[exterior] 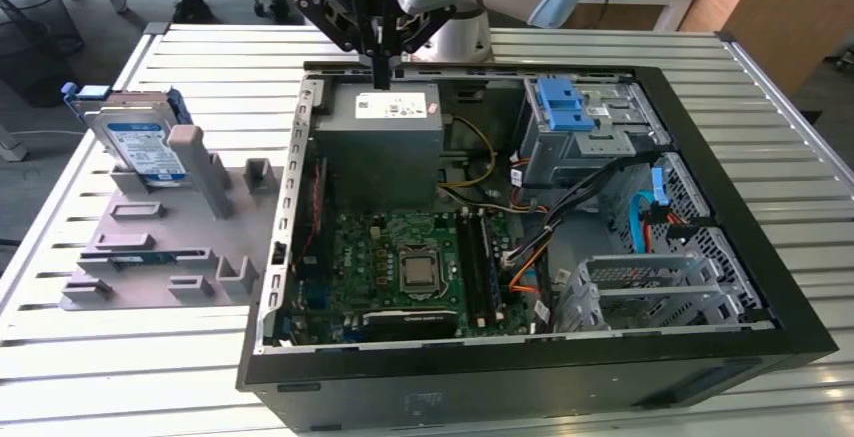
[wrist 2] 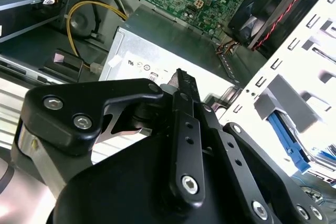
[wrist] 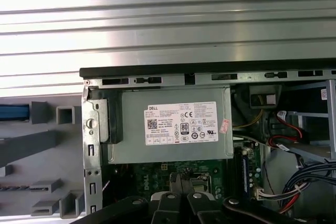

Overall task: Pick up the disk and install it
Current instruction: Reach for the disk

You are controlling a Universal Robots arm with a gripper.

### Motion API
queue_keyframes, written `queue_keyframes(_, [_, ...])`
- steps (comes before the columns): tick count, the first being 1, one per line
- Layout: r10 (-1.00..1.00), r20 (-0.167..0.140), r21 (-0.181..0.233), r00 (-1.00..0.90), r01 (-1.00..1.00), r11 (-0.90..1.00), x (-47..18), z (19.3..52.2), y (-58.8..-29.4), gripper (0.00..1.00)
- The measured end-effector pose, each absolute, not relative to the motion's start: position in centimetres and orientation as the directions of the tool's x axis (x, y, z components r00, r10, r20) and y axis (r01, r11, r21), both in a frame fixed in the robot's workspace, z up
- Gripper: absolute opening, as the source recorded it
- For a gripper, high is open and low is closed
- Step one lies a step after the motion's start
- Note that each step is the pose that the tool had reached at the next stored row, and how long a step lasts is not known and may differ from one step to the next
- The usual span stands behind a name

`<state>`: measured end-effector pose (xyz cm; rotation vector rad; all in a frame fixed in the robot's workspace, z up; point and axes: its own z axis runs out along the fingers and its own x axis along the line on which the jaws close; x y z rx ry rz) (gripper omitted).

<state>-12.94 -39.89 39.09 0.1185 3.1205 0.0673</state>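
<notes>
The disk (exterior: 143, 143), a silver drive with a white-and-blue label in a blue bracket, stands on edge in a grey slotted holder (exterior: 160, 247) on the table, at the exterior view's left of the open computer case (exterior: 534, 357). A blue strip (wrist: 13, 112), likely the bracket's edge, shows in the first wrist view. My gripper (exterior: 382, 79) hangs over the case's far wall, above the grey power supply box (exterior: 384, 122), well apart from the disk. Its black fingers (wrist: 181, 179) are pressed together with nothing between them, as the second wrist view also shows of the gripper (wrist 2: 182, 77).
Inside the case lie a green motherboard (exterior: 400, 257), cable bundles (exterior: 587, 197), a drive bay with a blue latch piece (exterior: 571, 107) and a metal cage (exterior: 654, 287) near the front. The case and holder rest on a slatted metal table (exterior: 120, 377).
</notes>
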Motion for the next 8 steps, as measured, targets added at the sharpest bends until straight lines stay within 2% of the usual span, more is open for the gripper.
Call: queue_keyframes(8, [0.076, -0.014, 0.044, -0.997, 0.076, 0.996, -13.02, 39.07, -39.89, 0.11])
